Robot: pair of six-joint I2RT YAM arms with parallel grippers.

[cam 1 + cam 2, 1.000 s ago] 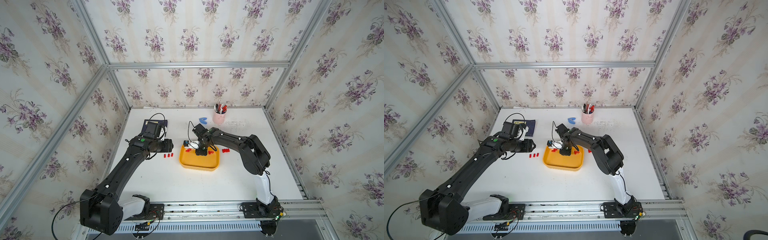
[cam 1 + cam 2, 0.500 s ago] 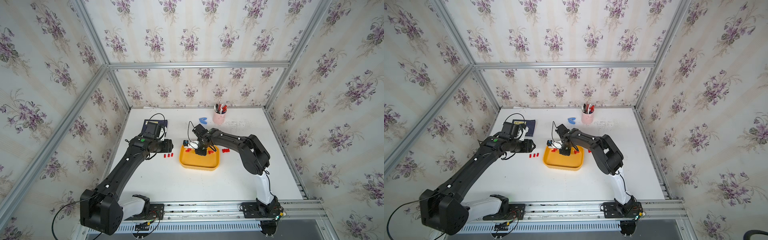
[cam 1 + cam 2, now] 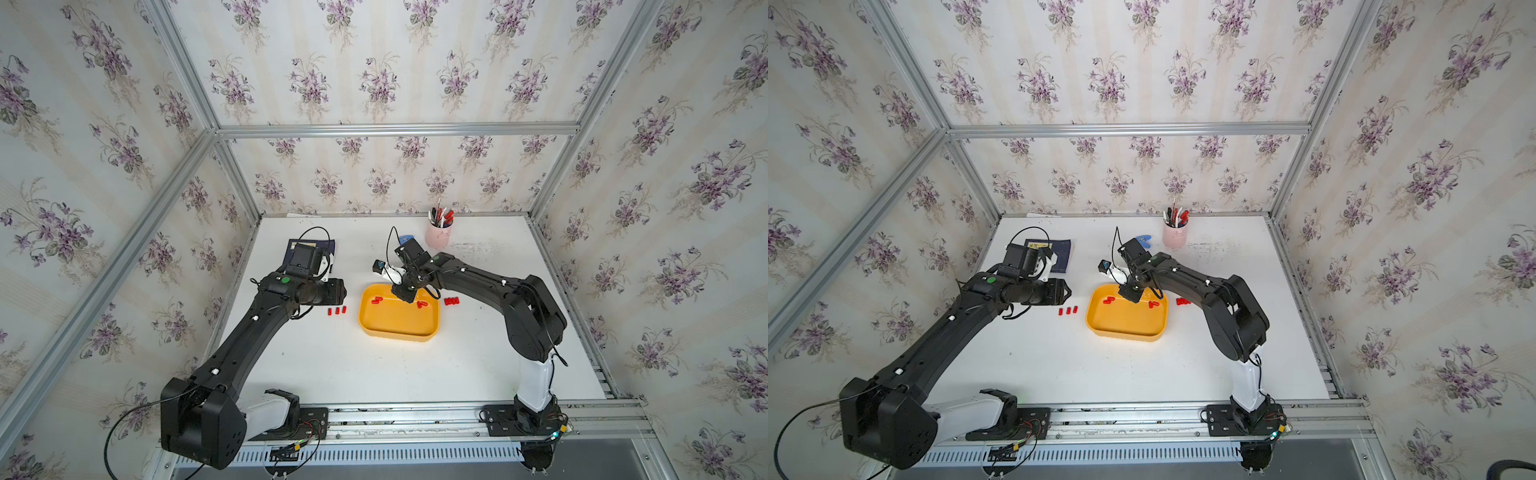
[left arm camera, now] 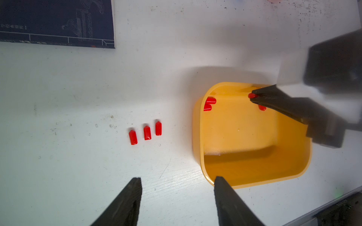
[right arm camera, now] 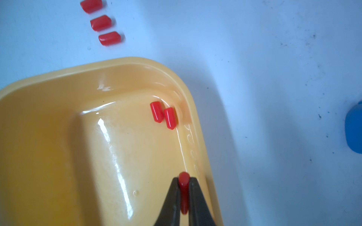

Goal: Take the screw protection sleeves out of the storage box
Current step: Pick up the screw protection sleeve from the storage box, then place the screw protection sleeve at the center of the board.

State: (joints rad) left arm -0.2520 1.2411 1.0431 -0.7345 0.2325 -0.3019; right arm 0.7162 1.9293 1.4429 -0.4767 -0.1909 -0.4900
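Observation:
The yellow storage box (image 3: 399,324) (image 4: 244,133) lies mid-table. My right gripper (image 5: 184,179) (image 3: 405,294) reaches into its far side and is shut on one red screw protection sleeve (image 5: 184,181) (image 4: 252,95), well above the floor of the box. Two sleeves (image 5: 163,115) (image 3: 377,300) lie in the box's far left corner, and more (image 3: 422,304) lie by its right wall. Three sleeves (image 4: 145,133) (image 3: 336,310) lie in a row on the table left of the box, and others (image 3: 451,300) lie to its right. My left gripper (image 4: 177,180) (image 3: 343,291) hangs open and empty left of the box.
A pink cup (image 3: 436,235) with pens stands at the back of the table. A blue object (image 3: 406,240) (image 5: 353,129) lies next to it. A dark booklet (image 4: 56,21) lies at the back left, behind my left wrist.
My right gripper's fingers have shut on a sleeve inside the box. The left arm has not moved.

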